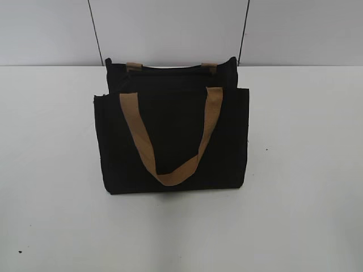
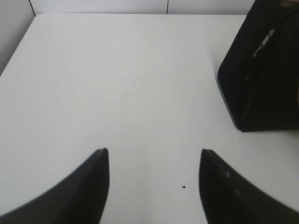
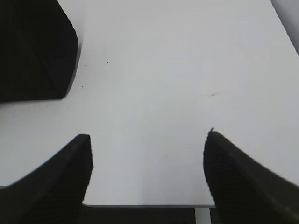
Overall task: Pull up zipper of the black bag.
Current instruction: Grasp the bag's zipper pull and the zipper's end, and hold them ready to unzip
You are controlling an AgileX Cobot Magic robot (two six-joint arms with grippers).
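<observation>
The black bag (image 1: pixel 173 136) stands upright in the middle of the white table, one tan handle (image 1: pixel 170 141) hanging down its front. Its end shows at the right of the left wrist view (image 2: pixel 261 79), with the small silver zipper (image 2: pixel 265 42) near the top. Its other end fills the upper left of the right wrist view (image 3: pixel 35 51). My left gripper (image 2: pixel 154 154) is open and empty over bare table, left of the bag. My right gripper (image 3: pixel 147 137) is open and empty near the table's front edge, right of the bag. Neither gripper shows in the exterior view.
The white table (image 1: pixel 51 170) carries only the bag. Its front edge (image 3: pixel 145 204) lies just under my right gripper. A grey panelled wall (image 1: pixel 170 28) stands behind the table. Small dark specks (image 2: pixel 183 187) dot the surface.
</observation>
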